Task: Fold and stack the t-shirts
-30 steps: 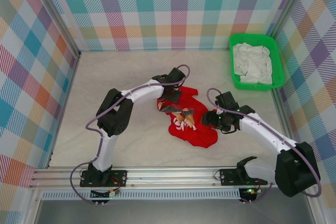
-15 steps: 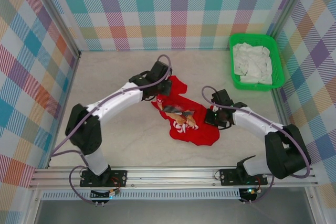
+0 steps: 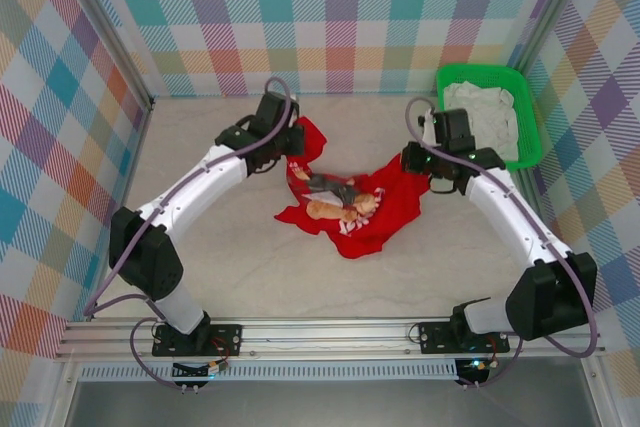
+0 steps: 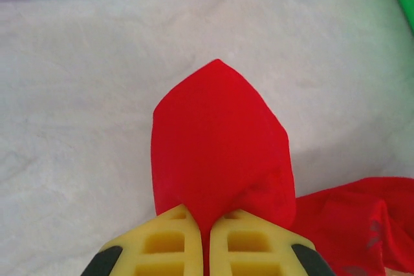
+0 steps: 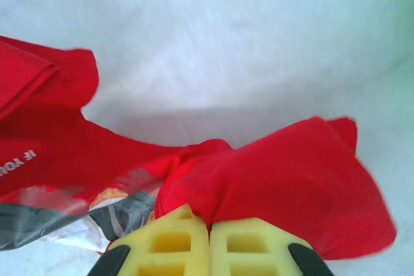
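**Tee pinched at both ends, mid-desk**

- Left fingers (image 4: 162, 245): pressed together on a fold of the red tee (image 4: 217, 147). The cloth is seen sticking out past the tips in a pointed flap, above the desk (image 4: 77, 95).
- Right fingers (image 5: 171, 244): pressed together on a bunched red corner. The rest of the cloth is spread off to their left, with part of the print (image 5: 71, 214) visible.
- From the top view the tee (image 3: 390, 209) is found at the middle of the desk (image 3: 200, 247), a little toward the far edge. It is strung between the two arms, left end higher up the view than the middle, and sagging and crumpled between them. The bear print (image 3: 338, 202) is turned up but creased.
- The lowest part is touching the desk.
- A green basket (image 3: 530, 137) with white cloths (image 3: 490, 112) is placed at the far right corner, just beside the right arm's wrist.
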Robot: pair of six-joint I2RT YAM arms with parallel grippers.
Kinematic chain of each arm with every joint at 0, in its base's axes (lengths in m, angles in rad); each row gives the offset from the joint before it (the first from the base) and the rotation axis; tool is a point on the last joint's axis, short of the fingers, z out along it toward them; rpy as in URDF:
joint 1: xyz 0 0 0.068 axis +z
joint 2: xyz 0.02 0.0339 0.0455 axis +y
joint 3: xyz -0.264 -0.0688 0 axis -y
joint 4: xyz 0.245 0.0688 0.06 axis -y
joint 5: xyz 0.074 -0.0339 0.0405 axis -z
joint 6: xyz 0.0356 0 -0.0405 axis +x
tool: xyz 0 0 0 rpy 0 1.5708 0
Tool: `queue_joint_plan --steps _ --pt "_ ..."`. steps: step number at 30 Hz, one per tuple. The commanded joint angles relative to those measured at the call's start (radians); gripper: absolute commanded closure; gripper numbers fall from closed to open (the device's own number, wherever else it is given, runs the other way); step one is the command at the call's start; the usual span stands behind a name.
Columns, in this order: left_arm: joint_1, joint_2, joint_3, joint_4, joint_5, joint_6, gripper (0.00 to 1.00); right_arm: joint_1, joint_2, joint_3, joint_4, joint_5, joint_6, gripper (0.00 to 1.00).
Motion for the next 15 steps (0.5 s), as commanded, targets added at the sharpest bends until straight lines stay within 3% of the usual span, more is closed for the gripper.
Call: queue_joint_plan --steps 1,9,15 --pt "0.048 0.039 0.109 0.018 0.070 -0.008 1.00 -0.019 0.014 0.115 -0.046 -0.033 -0.106 1.00" --pt "0.103 0.154 0.356 -0.010 0.122 0.023 1.00 -0.055 0.110 0.381 -0.079 -0.099 -0.174 1.00" --pt "0.130 0.114 0.251 0.112 0.130 -0.002 1.00 -0.065 0.131 0.465 -0.067 -0.200 -0.190 1.00"
